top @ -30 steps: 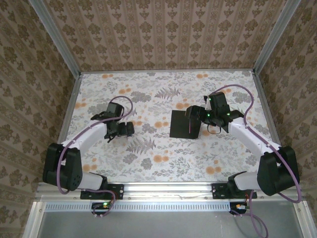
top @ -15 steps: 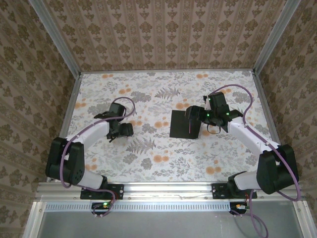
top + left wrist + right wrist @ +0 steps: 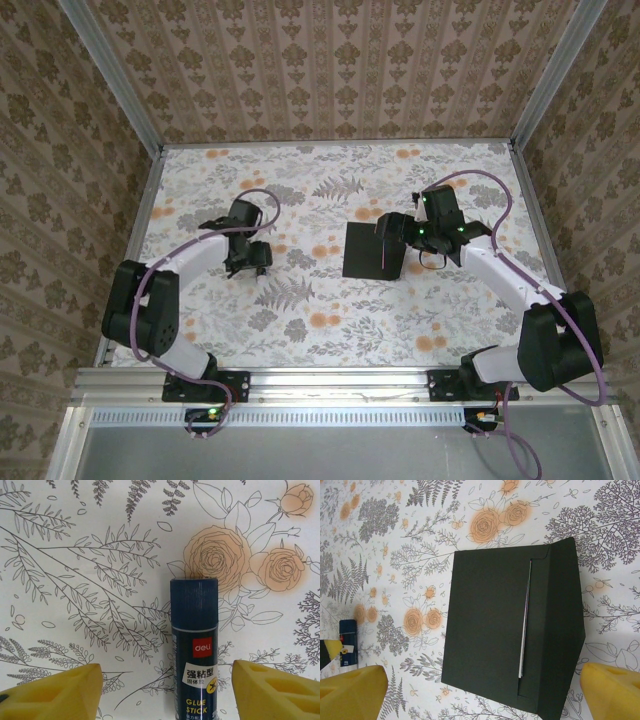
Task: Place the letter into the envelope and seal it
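The black envelope (image 3: 487, 625) lies flat with its flap (image 3: 565, 630) folded open to the right. The letter (image 3: 525, 625) is tucked inside, and just a thin white edge shows at the mouth. My right gripper (image 3: 482, 695) hovers open above the envelope (image 3: 365, 250), its yellow fingers (image 3: 352, 692) wide apart and holding nothing. A dark blue glue stick (image 3: 194, 645) lies on the table between the fingers (image 3: 55, 692) of my left gripper (image 3: 167, 680). That gripper is open, with a gap on each side of the stick. My left gripper (image 3: 250, 262) is left of the envelope.
The floral tablecloth (image 3: 330, 320) covers the whole table. Patterned walls (image 3: 330, 70) with metal posts close in the back and both sides. The glue stick (image 3: 348, 642) also appears at the far left in the right wrist view.
My left arm has shifted a little to the right over the glue stick and its jaws have narrowed round it. The right arm and envelope have not moved.
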You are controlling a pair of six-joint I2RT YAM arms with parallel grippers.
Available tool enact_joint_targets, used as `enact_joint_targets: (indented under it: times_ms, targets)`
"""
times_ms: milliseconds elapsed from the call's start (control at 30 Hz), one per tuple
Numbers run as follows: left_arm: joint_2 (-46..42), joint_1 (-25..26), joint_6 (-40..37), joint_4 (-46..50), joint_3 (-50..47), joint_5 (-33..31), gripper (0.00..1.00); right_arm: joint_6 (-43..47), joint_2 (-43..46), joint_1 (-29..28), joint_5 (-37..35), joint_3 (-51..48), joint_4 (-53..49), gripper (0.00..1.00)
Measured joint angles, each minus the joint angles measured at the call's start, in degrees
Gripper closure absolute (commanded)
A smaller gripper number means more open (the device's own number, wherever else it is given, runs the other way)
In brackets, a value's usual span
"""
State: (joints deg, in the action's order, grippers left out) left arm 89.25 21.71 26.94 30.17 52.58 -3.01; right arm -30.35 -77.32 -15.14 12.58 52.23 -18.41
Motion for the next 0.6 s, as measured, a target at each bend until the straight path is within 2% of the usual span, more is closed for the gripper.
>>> enact_joint_targets:
  times_ms: [600]
  targets:
    - [3.23, 1.84, -0.17, 0.74, 1.9, -0.02, 0.42, -0.02, 1.25, 0.37, 0.02, -1.84, -0.11, 0.0]
